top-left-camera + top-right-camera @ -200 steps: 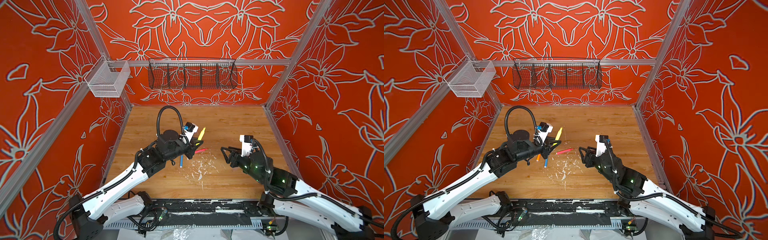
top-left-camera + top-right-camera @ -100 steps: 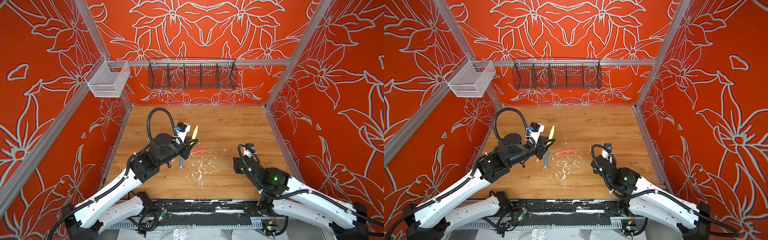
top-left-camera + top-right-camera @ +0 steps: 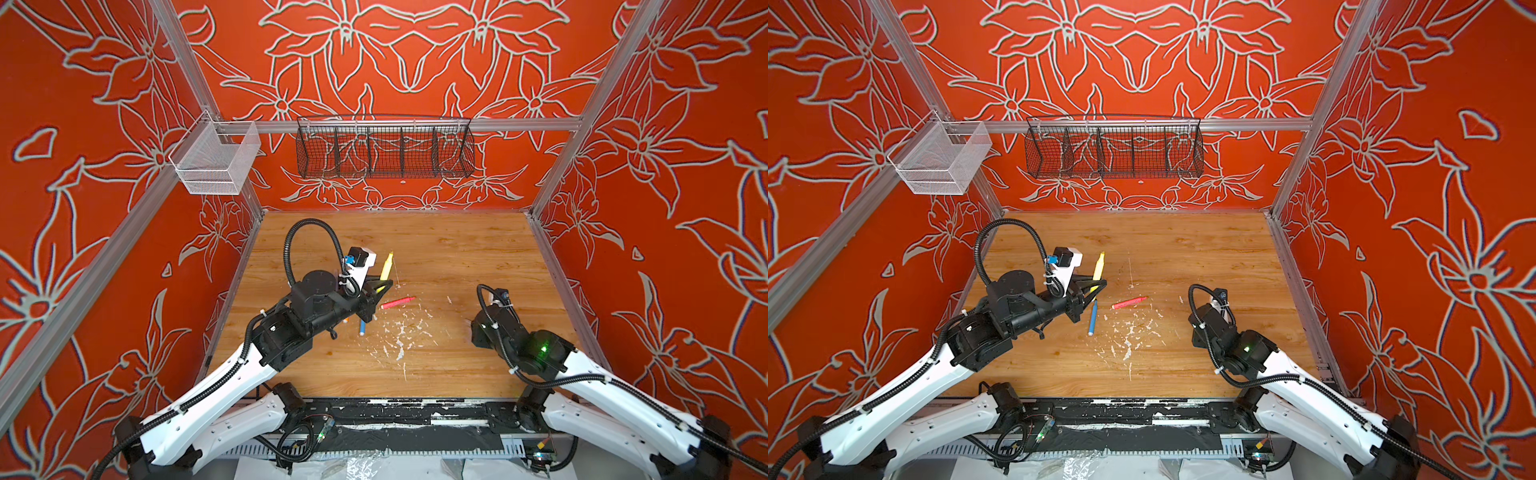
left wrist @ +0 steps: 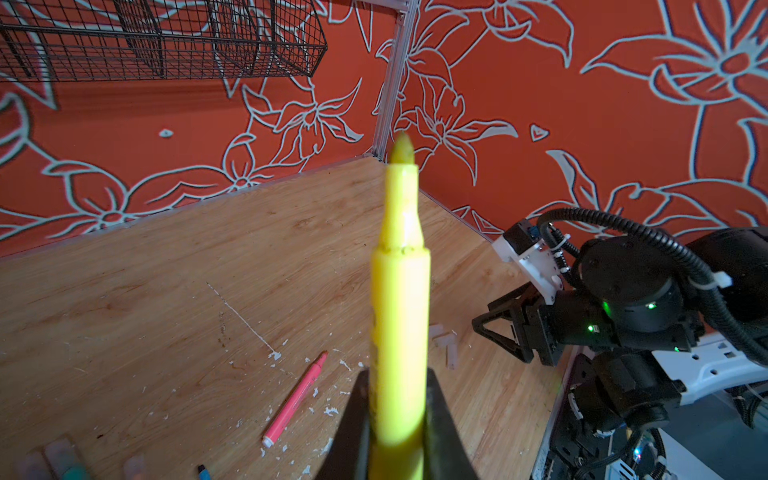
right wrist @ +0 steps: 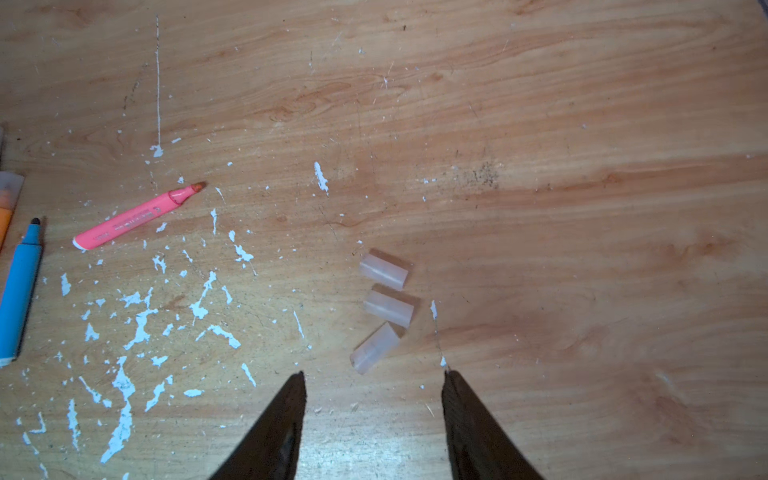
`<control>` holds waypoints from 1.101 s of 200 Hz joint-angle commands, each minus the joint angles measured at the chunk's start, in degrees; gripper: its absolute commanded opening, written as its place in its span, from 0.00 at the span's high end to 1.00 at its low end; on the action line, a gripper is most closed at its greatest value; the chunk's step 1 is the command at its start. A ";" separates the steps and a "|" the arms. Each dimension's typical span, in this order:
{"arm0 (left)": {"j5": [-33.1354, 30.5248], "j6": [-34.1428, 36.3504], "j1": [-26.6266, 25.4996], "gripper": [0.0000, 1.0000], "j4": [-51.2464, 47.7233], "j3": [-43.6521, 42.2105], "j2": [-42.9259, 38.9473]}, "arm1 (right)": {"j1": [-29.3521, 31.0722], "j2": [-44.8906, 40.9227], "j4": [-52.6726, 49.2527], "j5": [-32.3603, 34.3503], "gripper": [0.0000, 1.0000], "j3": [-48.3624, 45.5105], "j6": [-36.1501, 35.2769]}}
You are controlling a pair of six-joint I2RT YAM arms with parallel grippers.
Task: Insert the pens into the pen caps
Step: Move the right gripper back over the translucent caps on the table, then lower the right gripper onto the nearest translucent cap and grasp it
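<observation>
My left gripper (image 4: pixel 397 415) is shut on a yellow pen (image 4: pixel 400 291) with its bare tip pointing up and away; both top views show that pen (image 3: pixel 386 268) (image 3: pixel 1098 266) raised above the wood at left centre. A pink pen (image 3: pixel 398 302) (image 5: pixel 137 216) and a blue pen (image 3: pixel 1093 318) (image 5: pixel 18 291) lie uncapped on the table. Three clear pen caps (image 5: pixel 384 270) (image 5: pixel 388 305) (image 5: pixel 374 347) lie side by side just ahead of my right gripper (image 5: pixel 374 376). It points down at the table, open and empty.
White paint flecks (image 5: pixel 137 328) scatter the wood between the pens and caps. An orange pen (image 5: pixel 6 212) wearing a clear cap lies beside the blue one. A black wire basket (image 3: pixel 384 147) and a white mesh bin (image 3: pixel 216 160) hang on the walls.
My right gripper has swung from level to pointing down and drawn back toward the front right, over the caps. My left gripper, still holding the yellow pen, shifted slightly left.
</observation>
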 commanded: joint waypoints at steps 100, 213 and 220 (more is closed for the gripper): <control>0.68 0.16 -0.08 1.00 -0.56 -1.22 -2.47 | -1.23 11.38 1.97 -0.87 0.52 0.17 0.89; 0.99 0.14 -0.08 1.00 -0.51 -1.70 -3.78 | -3.40 20.52 7.64 -4.70 0.49 0.15 0.03; 0.94 0.11 -0.08 1.00 -0.59 -1.73 -3.86 | -3.43 21.10 7.98 -4.68 0.47 0.03 0.04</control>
